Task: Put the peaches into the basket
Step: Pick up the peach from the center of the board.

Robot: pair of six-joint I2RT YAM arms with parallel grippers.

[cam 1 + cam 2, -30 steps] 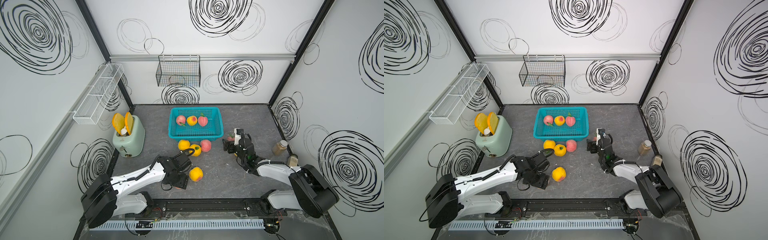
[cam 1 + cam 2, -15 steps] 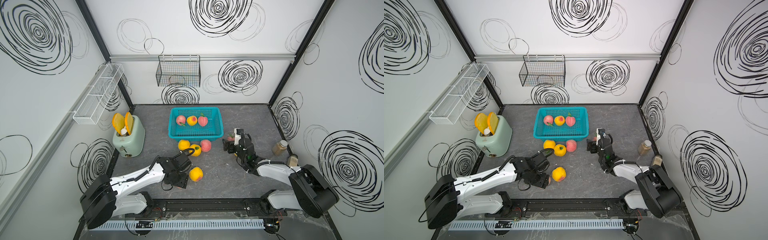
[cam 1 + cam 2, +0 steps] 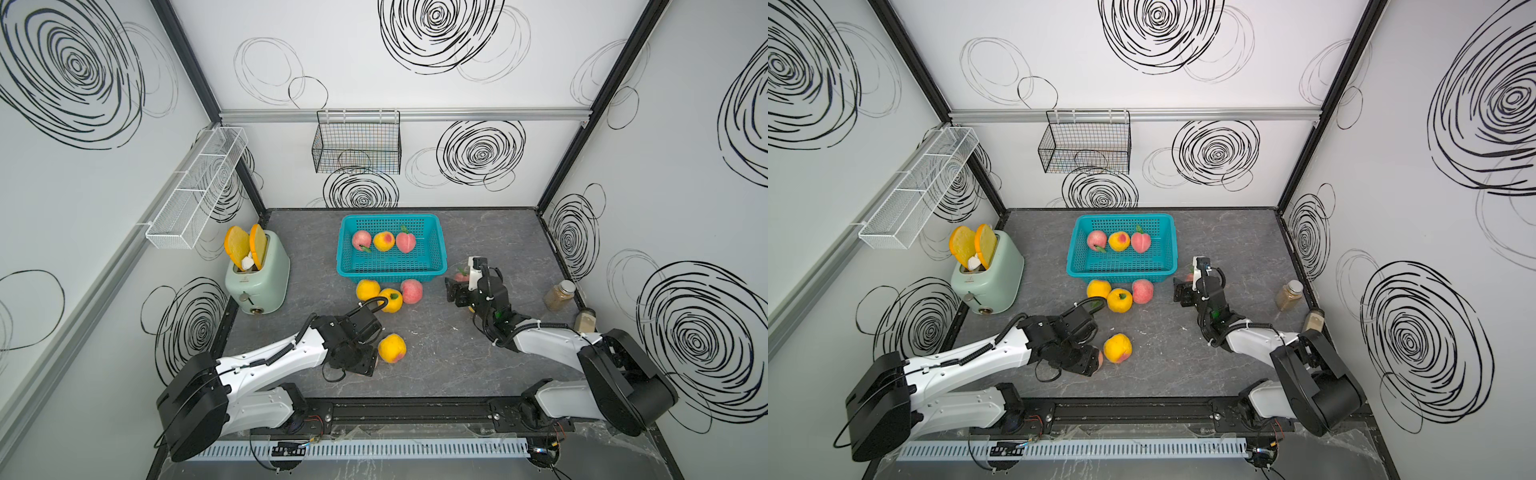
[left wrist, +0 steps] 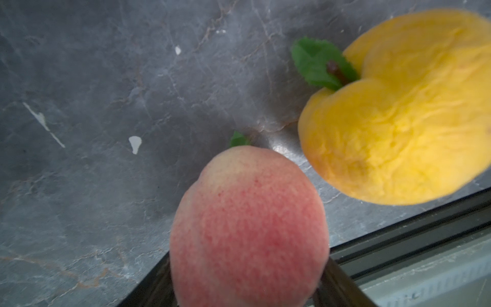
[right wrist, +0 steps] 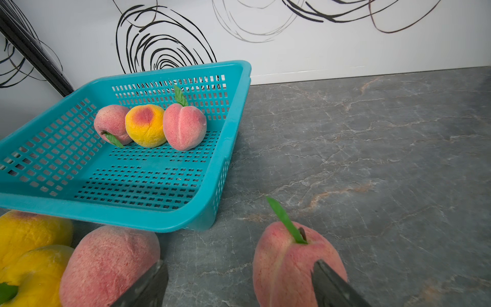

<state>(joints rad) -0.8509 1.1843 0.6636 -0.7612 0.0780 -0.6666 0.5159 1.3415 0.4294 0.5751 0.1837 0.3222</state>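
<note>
Top views, both: grey table [image 3: 478,365] with the turquoise basket [image 3: 390,273] at its far middle; sorting incomplete.

The basket stands flat and holds a row of three peaches [image 3: 383,241] in its far half; a cluster of three peaches [image 3: 390,300], two yellow and one pink, lies on the table just before the basket's near wall; my left gripper [image 3: 1096,360], near the table's front edge, is closed on a pink peach [image 4: 247,226], a finger against each flank; a yellow peach [image 3: 392,348] lies just beside it, not touching; my right gripper [image 5: 238,264], off the basket's right near corner, stands wide with nothing gripped; a leafed pink peach [image 5: 287,265] sits on the table behind one finger.
</note>
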